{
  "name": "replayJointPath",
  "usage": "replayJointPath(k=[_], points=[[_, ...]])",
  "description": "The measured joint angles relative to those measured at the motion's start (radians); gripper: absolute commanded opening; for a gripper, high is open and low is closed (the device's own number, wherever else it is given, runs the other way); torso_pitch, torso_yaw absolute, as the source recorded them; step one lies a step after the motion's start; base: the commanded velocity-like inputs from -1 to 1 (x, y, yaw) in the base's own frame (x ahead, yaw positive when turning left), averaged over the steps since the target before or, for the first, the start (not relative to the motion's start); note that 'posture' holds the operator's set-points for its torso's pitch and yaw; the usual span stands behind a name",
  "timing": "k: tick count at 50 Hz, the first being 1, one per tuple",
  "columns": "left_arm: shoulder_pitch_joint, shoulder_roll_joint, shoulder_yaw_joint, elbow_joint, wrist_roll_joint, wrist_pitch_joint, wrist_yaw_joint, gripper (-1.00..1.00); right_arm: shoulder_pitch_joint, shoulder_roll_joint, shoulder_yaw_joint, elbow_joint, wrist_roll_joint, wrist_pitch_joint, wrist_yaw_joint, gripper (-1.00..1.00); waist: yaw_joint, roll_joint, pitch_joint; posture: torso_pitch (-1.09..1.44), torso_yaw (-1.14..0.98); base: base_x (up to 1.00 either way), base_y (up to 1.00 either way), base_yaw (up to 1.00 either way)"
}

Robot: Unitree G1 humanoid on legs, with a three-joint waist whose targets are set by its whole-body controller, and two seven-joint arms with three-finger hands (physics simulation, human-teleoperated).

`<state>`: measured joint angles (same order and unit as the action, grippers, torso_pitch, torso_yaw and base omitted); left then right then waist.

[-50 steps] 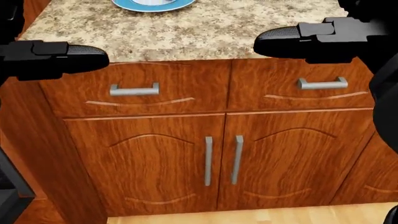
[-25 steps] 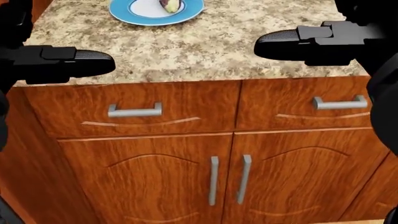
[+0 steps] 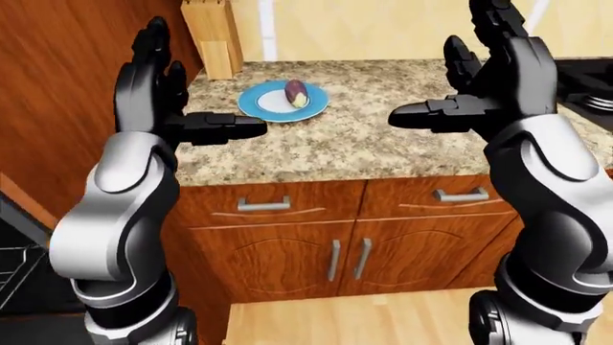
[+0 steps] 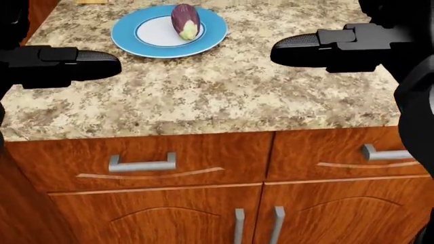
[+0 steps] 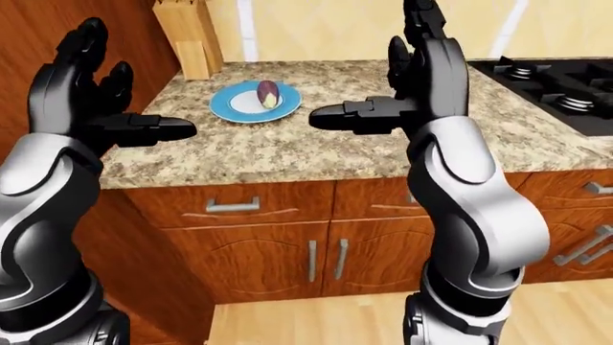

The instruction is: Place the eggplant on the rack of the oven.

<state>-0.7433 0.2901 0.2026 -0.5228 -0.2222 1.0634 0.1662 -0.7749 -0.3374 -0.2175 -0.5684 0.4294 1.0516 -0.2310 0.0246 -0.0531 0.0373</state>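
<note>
A purple eggplant (image 4: 185,20) lies on a blue plate (image 4: 128,35) near the top left of the granite counter (image 4: 224,91). Both my hands are raised above the counter's near edge, fingers up, thumbs pointing inward, holding nothing. The left hand (image 3: 182,93) is open, left of and below the plate in the left-eye view. The right hand (image 3: 450,72) is open too, well right of the plate. At the left-eye view's lower left edge a dark opening with wire bars (image 3: 14,259) shows; it may be the oven rack.
A wooden knife block (image 3: 215,36) stands above the plate. A black cooktop (image 5: 565,79) fills the counter's right end. Drawers and doors with metal handles (image 4: 142,163) lie under the counter. A tall wooden cabinet (image 3: 67,86) rises on the left. Wood floor (image 3: 354,320) lies below.
The whole head view has shifted: the counter and drawers slid down the picture, so the camera moved. The plate and eggplant came fully into view. Both hands kept their pose.
</note>
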Motion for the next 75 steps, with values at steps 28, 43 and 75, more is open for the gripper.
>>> replayJointPath(k=[28, 43, 75], points=[[0.001, -0.003, 0.001, 0.002, 0.01, -0.002, -0.009, 1.0, -0.01, -0.006, -0.008, -0.008, -0.002, 0.012, 0.0, 1.0, -0.004, -0.001, 0.002, 0.0, 0.0, 0.27, 0.01, 0.0], [0.004, -0.001, 0.0, -0.002, -0.001, 0.0, -0.011, 1.0, -0.001, 0.009, -0.002, -0.004, -0.015, 0.017, -0.002, 1.0, -0.019, 0.098, 0.004, 0.0, 0.0, 0.2, 0.05, 0.0], [-0.001, -0.007, -0.005, 0.001, -0.005, 0.016, -0.004, 1.0, -0.029, 0.008, 0.014, -0.003, -0.065, 0.067, 0.038, 1.0, -0.012, 0.064, 0.01, 0.0, 0.0, 0.01, 0.0, 0.0]])
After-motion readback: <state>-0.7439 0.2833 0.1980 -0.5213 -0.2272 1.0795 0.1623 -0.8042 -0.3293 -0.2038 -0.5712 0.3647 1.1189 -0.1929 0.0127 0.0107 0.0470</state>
